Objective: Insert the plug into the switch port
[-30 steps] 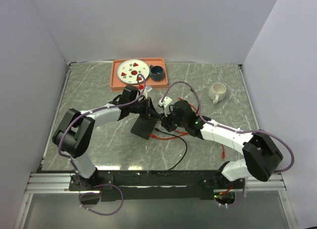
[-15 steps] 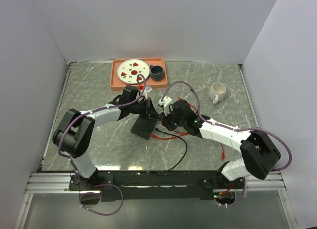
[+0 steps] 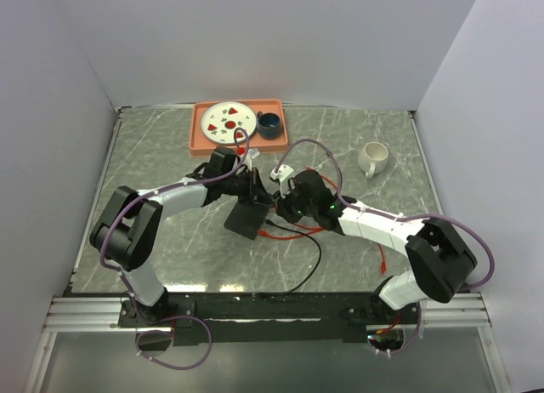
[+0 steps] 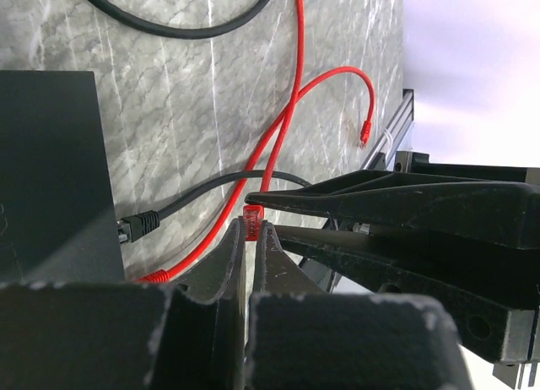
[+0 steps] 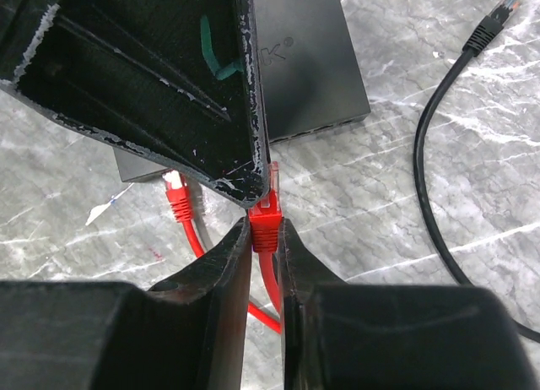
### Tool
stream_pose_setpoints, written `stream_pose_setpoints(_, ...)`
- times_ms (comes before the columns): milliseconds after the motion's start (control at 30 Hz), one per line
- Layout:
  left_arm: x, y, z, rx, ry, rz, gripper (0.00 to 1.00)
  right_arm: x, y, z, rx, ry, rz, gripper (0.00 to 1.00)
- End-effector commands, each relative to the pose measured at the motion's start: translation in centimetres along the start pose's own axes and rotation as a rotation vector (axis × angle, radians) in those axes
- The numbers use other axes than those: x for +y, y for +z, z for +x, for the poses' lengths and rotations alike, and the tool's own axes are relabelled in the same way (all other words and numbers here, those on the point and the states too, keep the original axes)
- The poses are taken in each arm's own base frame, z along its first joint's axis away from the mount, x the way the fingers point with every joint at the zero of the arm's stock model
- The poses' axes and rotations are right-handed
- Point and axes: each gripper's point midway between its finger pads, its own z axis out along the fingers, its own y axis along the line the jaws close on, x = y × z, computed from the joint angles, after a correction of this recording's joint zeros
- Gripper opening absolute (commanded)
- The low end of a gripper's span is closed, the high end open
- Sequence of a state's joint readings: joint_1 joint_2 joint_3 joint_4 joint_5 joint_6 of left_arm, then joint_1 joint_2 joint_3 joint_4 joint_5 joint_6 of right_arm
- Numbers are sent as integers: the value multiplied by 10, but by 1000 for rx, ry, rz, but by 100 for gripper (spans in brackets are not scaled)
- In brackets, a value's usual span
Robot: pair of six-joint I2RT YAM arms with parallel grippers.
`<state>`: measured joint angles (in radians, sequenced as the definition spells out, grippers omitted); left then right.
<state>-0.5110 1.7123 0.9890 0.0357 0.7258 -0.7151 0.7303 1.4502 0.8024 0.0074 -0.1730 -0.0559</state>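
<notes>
Tip to tip beside one switch [image 5: 308, 61]: right gripper [image 5: 266, 231], left gripper [image 4: 251, 238].
Pinched tight in right gripper: one red plug [image 5: 267, 217]. Left gripper nearly closed, tips at same plug; hold unclear. Just left of right gripper: second red plug [image 5: 175, 192]. Farther off: one black cable [image 5: 430, 179], tray [image 3: 197, 131], plate [image 3: 228, 119], blue cup [image 3: 269, 123], mug [image 3: 372, 157]. Grey marbled table [image 3: 153, 155]; white walls [image 3: 255, 36].
</notes>
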Motion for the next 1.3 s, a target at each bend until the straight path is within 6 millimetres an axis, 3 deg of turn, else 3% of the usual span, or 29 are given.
stream_pose_setpoints(0,-36,-6,-17,-33,91,96,1,3,3,-21,-57,10,-25,0)
stream_pose_setpoints(100,-34,-5,-17,-32,92,89,1,2,3,-22,-67,11,-19,0)
stream_pose_setpoints(133,-33,-6,-17,-37,89,81,10,0,3,-21,-64,12,-10,0)
stream_pose_setpoints(167,-30,-6,-20,-54,87,62,26,-3,4,-20,-58,14,0,0)
stream_pose_setpoints(200,-24,-8,-23,-67,82,43,58,-5,4,-18,-47,15,9,0)
stream_pose_setpoints(233,-20,-10,-28,-89,81,17,71,-9,6,-14,-32,11,28,0)
stream_pose_setpoints(333,16,-22,-44,-149,40,-113,85,-18,12,3,47,12,69,0)
stream_pose_setpoints(467,72,-50,-65,-229,-24,-271,88,-30,16,22,146,-2,128,0)
stream_pose_setpoints(533,101,-65,-74,-265,-14,-433,89,-33,22,30,187,-12,134,0)
stream_pose_setpoints(700,136,-78,-79,-256,17,-610,83,-32,34,32,236,-44,114,0)
stream_pose_setpoints(900,141,-56,-61,-186,-9,-496,70,-28,43,25,254,-69,79,0)
stream_pose_setpoints(1267,140,-48,-45,-145,-24,-434,70,-18,57,37,335,-61,25,0)
